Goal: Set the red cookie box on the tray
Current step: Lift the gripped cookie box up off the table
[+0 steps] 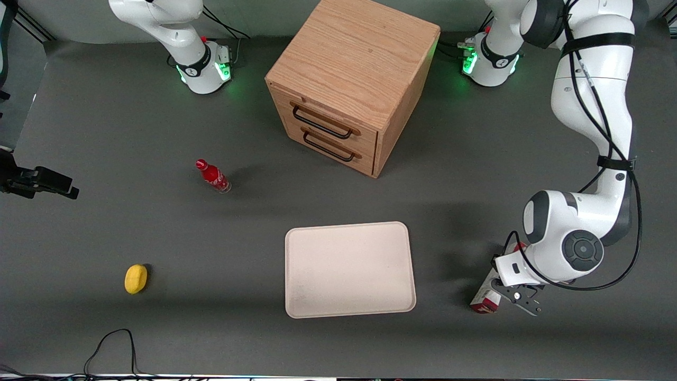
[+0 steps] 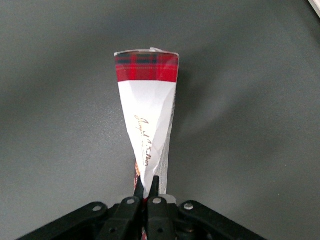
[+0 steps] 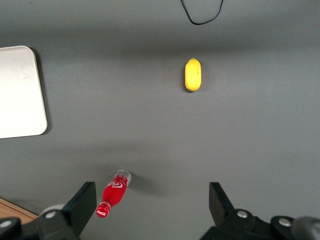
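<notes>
Down at the working arm's end of the dark grey table (image 1: 106, 132), the left arm's black two-finger gripper (image 1: 521, 299) sits low over the long, thin red cookie box (image 1: 485, 296), a carton with a red tartan end and white sides. In the wrist view the gripper's (image 2: 148, 192) fingertips (image 2: 154, 186) are drawn nearly together and pinch the middle of the red cookie box (image 2: 147, 115), which stretches away from the gripper over the table surface with its tartan end farthest from the fingers. From the front, most of the carton is hidden under the arm's white wrist; only a bit of its red upper end and its lower end show, the latter just beside the gripper and on the side toward the tray. Whether the carton rests on the table or is lifted off it cannot be told.

Sideways from the gripper, toward the parked arm's end, lies the flat cream-beige tray (image 1: 296, 312) with rounded corners and a low rim, near the carton but clearly apart from it, with bare table between them. Farther from the front camera than the gripper and the tray stands the light wooden two-drawer cabinet (image 1: 354, 58) with dark wire handles. Well away from the gripper, toward the parked arm's end, a small red bottle (image 1: 213, 176) stands upright, and a small yellow lemon-shaped object (image 1: 136, 278) lies nearer the front camera than that bottle.
</notes>
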Tool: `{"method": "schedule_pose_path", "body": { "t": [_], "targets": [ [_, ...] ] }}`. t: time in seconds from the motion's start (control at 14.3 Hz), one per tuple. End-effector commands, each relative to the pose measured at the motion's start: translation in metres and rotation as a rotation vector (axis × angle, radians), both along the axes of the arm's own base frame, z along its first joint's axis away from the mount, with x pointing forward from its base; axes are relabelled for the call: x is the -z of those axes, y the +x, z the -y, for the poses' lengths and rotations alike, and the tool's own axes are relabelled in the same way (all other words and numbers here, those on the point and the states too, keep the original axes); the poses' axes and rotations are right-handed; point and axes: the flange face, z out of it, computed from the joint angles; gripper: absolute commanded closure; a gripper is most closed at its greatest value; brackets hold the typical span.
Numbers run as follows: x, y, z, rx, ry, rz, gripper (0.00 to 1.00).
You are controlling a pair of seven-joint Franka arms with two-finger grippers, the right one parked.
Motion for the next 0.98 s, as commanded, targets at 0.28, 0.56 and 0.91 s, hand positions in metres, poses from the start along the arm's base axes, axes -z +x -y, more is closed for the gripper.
{"method": "schedule_pose_path", "body": {
  "t": [0.28,0.56,0.91],
  "targets": [
    [-0.123,0.002,0.005,-0.019,0.020,-0.095,1.00],
    [-0.239,-0.020,-0.001,-0.027,0.014,-0.073,1.00],
    [-0.345,-0.072,-0.008,-0.034,0.016,-0.048,1.00]
  ]
}}
